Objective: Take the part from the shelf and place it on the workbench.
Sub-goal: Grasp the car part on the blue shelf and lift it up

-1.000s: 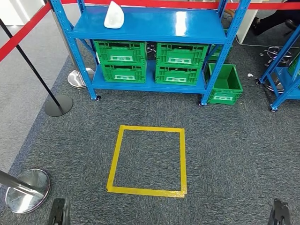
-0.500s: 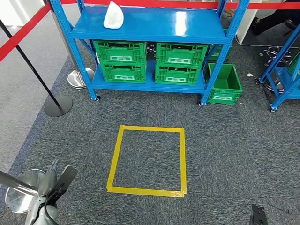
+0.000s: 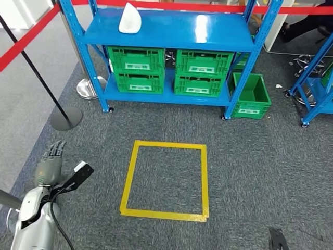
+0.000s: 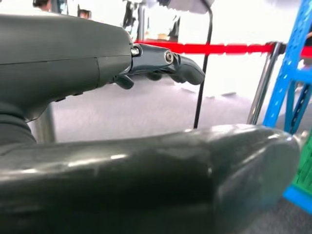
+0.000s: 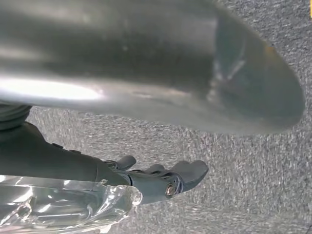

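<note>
Head view: high, looking forward and down over carpet (image 3: 243,166) to the shelf (image 3: 168,31). Left wrist view: low, close behind its hand (image 4: 110,117), facing the shelf post (image 4: 287,73) and red rope (image 4: 221,48), both shared with head. Right wrist view: close, facing carpet (image 5: 239,165).

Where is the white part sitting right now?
In the head view, the white part rests on the top level of the blue shelf, near its left end, above the left stack of green crates.
</note>
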You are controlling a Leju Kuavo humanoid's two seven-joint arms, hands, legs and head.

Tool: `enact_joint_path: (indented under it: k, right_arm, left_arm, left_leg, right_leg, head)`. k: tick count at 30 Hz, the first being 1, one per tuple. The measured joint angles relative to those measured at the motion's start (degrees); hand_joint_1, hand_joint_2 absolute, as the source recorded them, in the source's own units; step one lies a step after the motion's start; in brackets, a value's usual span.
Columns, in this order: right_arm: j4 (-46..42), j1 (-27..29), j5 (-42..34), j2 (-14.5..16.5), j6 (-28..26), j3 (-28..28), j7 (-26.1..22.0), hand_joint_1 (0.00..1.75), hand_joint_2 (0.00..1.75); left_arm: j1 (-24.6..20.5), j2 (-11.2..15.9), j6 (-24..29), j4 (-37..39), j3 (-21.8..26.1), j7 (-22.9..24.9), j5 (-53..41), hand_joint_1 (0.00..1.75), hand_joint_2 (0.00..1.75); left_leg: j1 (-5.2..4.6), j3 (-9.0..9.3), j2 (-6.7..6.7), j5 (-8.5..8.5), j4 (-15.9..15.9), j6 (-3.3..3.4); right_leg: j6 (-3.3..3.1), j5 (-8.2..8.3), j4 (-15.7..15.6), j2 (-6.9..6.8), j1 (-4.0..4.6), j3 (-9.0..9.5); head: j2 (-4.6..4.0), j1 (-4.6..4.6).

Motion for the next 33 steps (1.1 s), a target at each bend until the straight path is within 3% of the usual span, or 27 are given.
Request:
enact_joint_path:
  k: [2,3,4,6,7,9,12,14,16,18,19,22,23,24,27,29,31,32,33]
  right_arm:
    - [0.1,0.1,0.2,0.0,0.5,0.0,-0.2,0.00,0.00]
    - [0.2,0.1,0.3,0.0,0.7,0.0,-0.5,0.00,0.00]
    - [0.3,0.1,0.4,0.0,0.9,0.0,-0.7,0.00,0.00]
    - [0.4,0.1,0.6,0.0,0.9,0.0,-1.2,0.00,0.00]
    - [0.4,0.0,0.7,0.0,1.0,0.0,-1.4,0.00,0.00]
    - [0.5,-0.2,1.0,0.0,1.0,0.0,-1.6,0.00,0.00]
    - [0.6,-0.2,1.6,0.0,1.1,-0.1,-1.6,0.00,0.00]
    - [0.6,-0.3,1.8,0.0,1.1,-0.1,-1.5,0.00,0.00]
    - [0.7,-0.4,2.0,0.0,1.1,-0.2,-1.3,0.00,0.00]
    - [0.8,-0.2,2.1,0.0,1.1,-0.3,-1.1,0.00,0.00]
    - [0.8,-0.2,2.2,0.0,1.1,-0.3,-1.1,0.00,0.00]
    - [0.8,-0.3,2.4,0.0,1.1,-0.4,-0.9,0.00,0.00]
    - [0.8,-0.3,2.4,0.0,1.2,-0.4,-0.9,0.00,0.00]
    - [0.8,-0.3,2.4,0.0,1.2,-0.5,-0.8,0.00,0.00]
    - [0.9,-0.4,2.6,0.0,1.4,-0.8,-0.9,0.00,0.00]
    - [0.9,-0.5,2.7,0.0,1.5,-0.8,-1.1,0.00,0.00]
    - [1.0,-0.5,2.7,0.0,1.5,-1.1,-1.2,0.00,0.00]
    - [1.0,-0.4,2.7,0.0,1.6,-1.2,-1.2,0.00,0.00]
    - [1.0,-0.3,2.7,0.0,1.7,-1.3,-1.3,0.00,0.00]
  left_arm:
    - [-0.5,0.6,-0.4,-0.4,-1.2,0.0,0.0,0.00,0.00]
    - [-0.7,0.9,-0.7,-0.5,-1.9,-0.2,0.1,0.00,0.00]
    - [-1.0,1.3,-0.9,-0.5,-2.5,-0.4,0.3,0.00,0.00]
    - [-1.6,1.8,-1.2,-0.7,-3.6,-0.7,0.6,0.00,0.00]
    - [-2.0,2.1,-1.3,-0.8,-4.1,-0.7,0.6,0.00,0.00]
    - [-2.8,2.7,-1.5,-1.1,-5.1,-0.5,0.5,0.00,0.00]
    - [-3.4,3.5,-2.1,-1.8,-6.5,0.2,0.1,0.00,0.00]
    - [-4.1,4.0,-2.5,-2.1,-7.3,0.6,-0.2,0.00,0.00]
    - [-4.5,4.3,-2.8,-2.3,-7.9,1.0,-0.4,0.00,0.00]
    - [-4.4,4.6,-3.2,-2.3,-8.2,1.2,-0.4,0.00,0.00]
    - [-4.4,4.7,-3.4,-2.3,-8.3,1.2,-0.2,0.00,0.00]
    - [-4.6,5.1,-4.1,-2.4,-8.8,1.1,0.7,0.00,0.00]
    - [-4.5,5.2,-4.4,-2.4,-9.0,1.0,1.0,0.00,0.00]
    - [-4.5,5.2,-4.6,-2.4,-9.2,0.9,1.2,0.00,0.00]
    - [-4.6,5.4,-4.8,-2.7,-9.8,0.8,1.3,0.00,0.00]
    - [-4.8,5.6,-4.9,-2.9,-10.1,0.8,1.4,0.00,0.00]
    - [-4.9,5.8,-5.1,-3.0,-10.4,0.8,1.4,0.00,0.00]
    - [-4.8,5.9,-5.1,-3.0,-10.5,0.9,1.4,0.00,0.00]
    - [-4.8,5.9,-5.2,-3.0,-10.6,0.9,1.4,0.00,0.00]
  left_leg:
    - [-0.06,0.46,0.03,-0.37,0.0,-0.14]
    - [-0.02,0.87,0.02,-0.66,0.0,-0.34]
    - [0.08,1.43,0.02,-1.02,0.0,-0.59]
    - [0.33,2.70,0.03,-1.86,0.1,-1.31]
    - [0.40,3.12,0.04,-2.22,0.0,-1.74]
    - [0.42,3.60,0.06,-2.59,-0.2,-2.75]
    - [0.61,3.76,0.06,-2.62,0.8,-3.75]
    - [0.65,0.82,0.03,-4.09,6.2,-4.04]
    - [0.58,-4.59,0.01,-7.14,14.2,-4.27]
    - [0.59,-8.19,0.01,-8.33,17.6,-4.32]
    - [0.60,-8.45,0.01,-7.02,16.3,-4.26]
    - [0.71,-5.80,0.14,1.52,5.1,-4.10]
    - [0.73,-5.16,0.23,3.19,2.3,-3.91]
    - [0.72,-4.92,0.27,3.88,0.8,-3.62]
    - [0.68,-4.37,0.11,3.94,0.4,-2.21]
    - [0.67,-3.46,0.09,3.86,0.2,-1.23]
    - [0.29,-2.81,0.12,3.30,0.2,-0.56]
    - [0.05,-2.53,0.11,3.00,0.2,-0.33]
    - [-0.21,-2.16,0.06,2.65,0.2,-0.15]
  right_leg:
    - [-0.03,-1.73,6.6,0.00,0.12,-4.13]
    - [-0.10,-0.91,6.6,-0.01,0.13,-4.68]
    - [-0.24,1.11,4.3,-0.04,0.14,-4.01]
    - [-0.53,6.10,-4.1,-0.19,0.19,-0.70]
    - [-0.79,7.15,-7.5,-0.32,0.32,0.73]
    - [-1.63,7.06,-10.4,-0.53,0.66,1.92]
    - [-3.04,6.83,-10.9,-0.20,0.71,3.16]
    - [-3.59,6.48,-11.2,0.04,0.62,4.32]
    - [-3.87,5.77,-11.4,0.22,0.65,5.16]
    - [-3.90,4.85,-11.5,0.56,0.65,6.38]
    - [-3.82,4.37,-11.5,0.77,0.61,7.17]
    - [-3.10,2.84,-11.7,1.33,0.60,9.36]
    - [-2.74,2.22,-11.9,1.47,0.71,9.73]
    - [-2.36,1.57,-12.2,1.56,0.82,10.01]
    - [-1.35,-0.04,-12.8,1.31,0.81,11.12]
    - [-1.00,-2.41,-8.4,0.55,0.77,9.40]
    - [-1.02,-5.90,0.9,0.04,0.95,3.92]
    - [-1.16,-6.65,4.7,0.00,1.10,1.07]
    - [-1.44,-6.12,6.6,0.00,1.30,-0.96]
  head:
    - [0.00,0.07]
    - [0.00,0.09]
    - [0.00,0.09]
    - [0.00,0.11]
    - [0.00,0.16]
    - [0.00,0.19]
    - [0.00,0.08]
    - [0.00,-0.22]
    - [0.00,-0.49]
    - [0.00,-0.55]
    - [0.00,-0.59]
    - [0.00,-0.91]
    - [0.00,-1.05]
    - [0.00,-1.19]
    - [0.01,-1.08]
    - [0.01,-0.84]
    - [0.00,-0.63]
    - [0.00,-0.60]
    - [0.00,-0.55]
